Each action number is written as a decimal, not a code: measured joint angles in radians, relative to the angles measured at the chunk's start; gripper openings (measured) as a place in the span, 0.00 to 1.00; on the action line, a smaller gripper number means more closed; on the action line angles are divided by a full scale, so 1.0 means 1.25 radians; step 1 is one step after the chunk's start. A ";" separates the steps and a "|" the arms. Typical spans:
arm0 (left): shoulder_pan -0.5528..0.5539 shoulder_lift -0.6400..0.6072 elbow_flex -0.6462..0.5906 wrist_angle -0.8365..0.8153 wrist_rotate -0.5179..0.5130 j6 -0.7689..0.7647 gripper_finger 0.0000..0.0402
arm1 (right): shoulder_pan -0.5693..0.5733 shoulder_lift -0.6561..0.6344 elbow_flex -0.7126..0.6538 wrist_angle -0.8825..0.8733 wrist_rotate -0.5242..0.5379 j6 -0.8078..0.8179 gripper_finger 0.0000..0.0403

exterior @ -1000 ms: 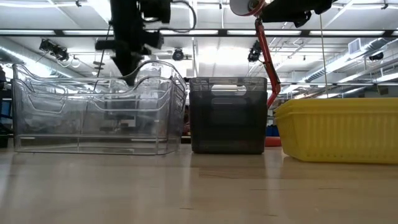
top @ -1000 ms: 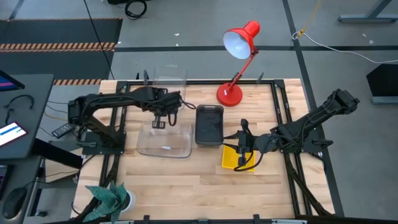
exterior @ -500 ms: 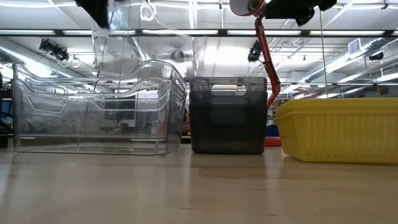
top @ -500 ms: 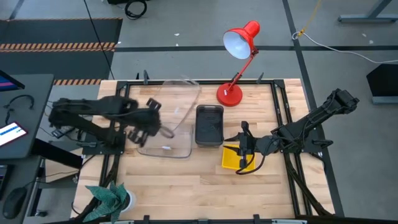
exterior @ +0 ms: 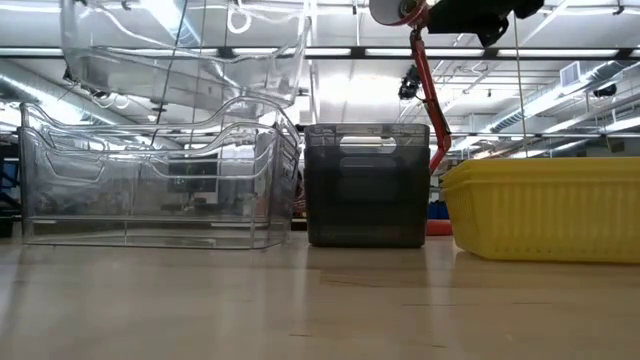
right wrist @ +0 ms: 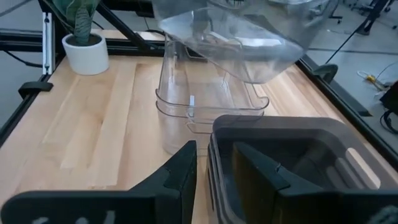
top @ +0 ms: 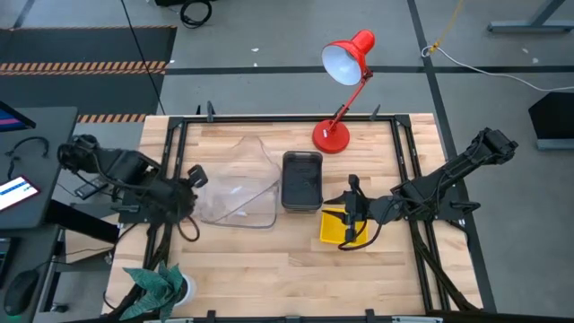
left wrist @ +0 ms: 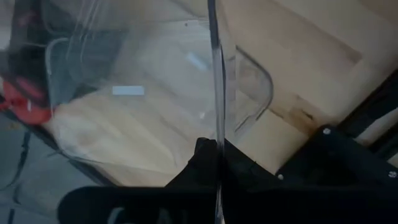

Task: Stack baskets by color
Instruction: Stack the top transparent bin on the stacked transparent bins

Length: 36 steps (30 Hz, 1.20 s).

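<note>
My left gripper (top: 193, 177) is shut on a clear basket (top: 242, 161) and holds it tilted in the air over the stack of clear baskets (top: 238, 213) on the table. That stack shows in the low view under the lifted basket (exterior: 180, 50). A dark grey basket stack (top: 302, 179) stands to its right. My right gripper (right wrist: 214, 168) is open above the yellow basket (top: 336, 229). Its fingers are in the air, clear of the grey basket's near rim (right wrist: 217, 134). My left gripper pinches the lifted clear basket's side wall at its rim (left wrist: 216, 127) between the two fingers (left wrist: 199, 163). One finger is on each face of the wall. The basket is clear of the stack below and tilted, reaching from the gripper toward the table's right.
A red desk lamp (top: 345, 63) has its base (top: 330, 136) at the far edge, behind the grey baskets. A potted plant (top: 157, 283) stands at the near left corner. Bare wood lies along the near edge and the far right.
My left gripper has swung from over the clear stack toward the table's left edge, risen and rolled. It has stayed shut on the clear basket. The basket has come up with it and tipped, and now hangs above the stack.
</note>
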 joint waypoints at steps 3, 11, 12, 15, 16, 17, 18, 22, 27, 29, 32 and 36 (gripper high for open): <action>-0.045 0.003 0.001 0.003 0.002 0.000 0.00 | 0.000 0.000 0.000 0.000 0.000 0.022 0.27; -0.136 0.009 -0.005 0.005 0.008 -0.014 0.00 | 0.000 0.000 0.000 0.016 0.003 0.036 0.27; -0.142 0.009 -0.012 0.006 0.013 -0.016 0.00 | 0.000 0.000 0.000 0.018 0.003 0.036 0.27; -0.149 0.008 -0.052 0.005 0.023 -0.017 0.00 | 0.000 0.000 0.000 0.030 0.003 0.036 0.27; -0.149 0.008 -0.069 0.004 0.029 -0.015 0.00 | 0.000 0.000 0.000 0.035 0.003 0.036 0.27; -0.149 0.008 -0.086 0.002 0.030 -0.002 0.00 | 0.000 0.000 0.000 0.040 0.003 0.036 0.27; -0.148 0.009 -0.101 0.001 0.027 0.014 0.00 | 0.000 0.000 0.000 0.044 0.003 0.035 0.27; -0.146 0.009 -0.117 0.003 -0.015 0.065 0.00 | 0.000 0.000 0.000 0.050 0.003 0.036 0.27; -0.145 0.009 -0.106 0.002 -0.052 0.126 0.00 | 0.000 0.000 0.000 0.051 0.003 0.036 0.27; -0.144 0.009 -0.110 0.005 -0.077 0.163 0.00 | 0.000 0.000 0.000 0.051 0.003 0.036 0.27; -0.144 0.015 -0.112 0.004 -0.137 0.250 0.00 | 0.000 0.000 0.000 0.052 0.003 0.036 0.27; -0.125 0.019 -0.112 0.002 -0.154 0.339 0.00 | 0.000 0.000 0.000 0.053 0.003 0.046 0.27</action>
